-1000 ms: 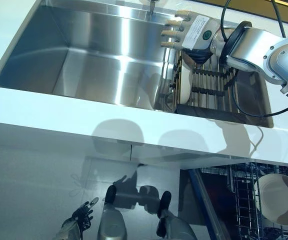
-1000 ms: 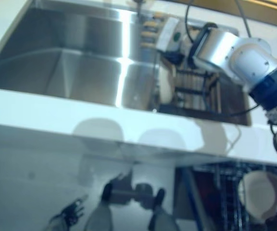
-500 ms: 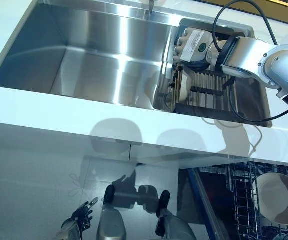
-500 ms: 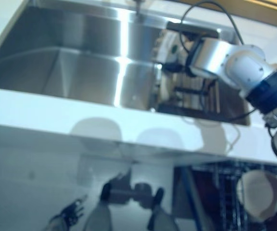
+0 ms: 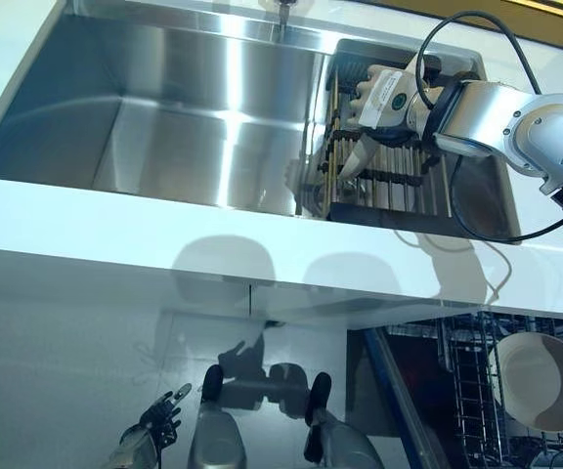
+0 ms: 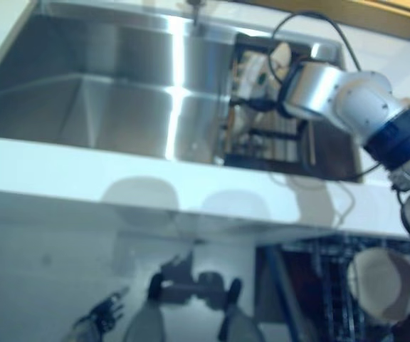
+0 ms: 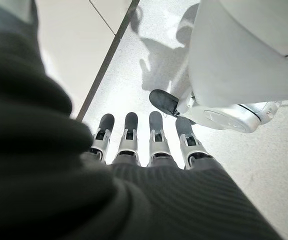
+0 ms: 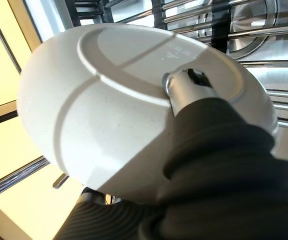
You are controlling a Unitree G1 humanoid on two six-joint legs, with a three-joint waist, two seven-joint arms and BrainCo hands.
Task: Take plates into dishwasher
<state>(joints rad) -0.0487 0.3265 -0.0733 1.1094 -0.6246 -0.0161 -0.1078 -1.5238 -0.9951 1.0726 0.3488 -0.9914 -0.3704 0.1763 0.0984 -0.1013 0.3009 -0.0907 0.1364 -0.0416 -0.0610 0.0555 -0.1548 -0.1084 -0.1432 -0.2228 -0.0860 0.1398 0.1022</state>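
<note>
One white plate (image 8: 109, 110) is in the right hand (image 5: 384, 93), over the drying rack (image 5: 389, 181) that sits in the right end of the steel sink (image 5: 164, 107). The thumb (image 8: 184, 87) presses on the plate's underside, and the other fingers are hidden behind it, so the hold looks like a pinch on the rim. That pinch could slip, I think, because the plate is smooth and the hold is near one edge. If it tips, it could knock the rack bars or drop into the sink and chip. It could also bump the white bench (image 5: 115, 220) edge on the way down to the dishwasher rack (image 5: 477, 391), where another dish (image 5: 545, 381) already sits. The plate is round and plain white, with a raised ring on its base. The left hand (image 7: 144, 140) hangs low by the floor, fingers straight and holding nothing
</note>
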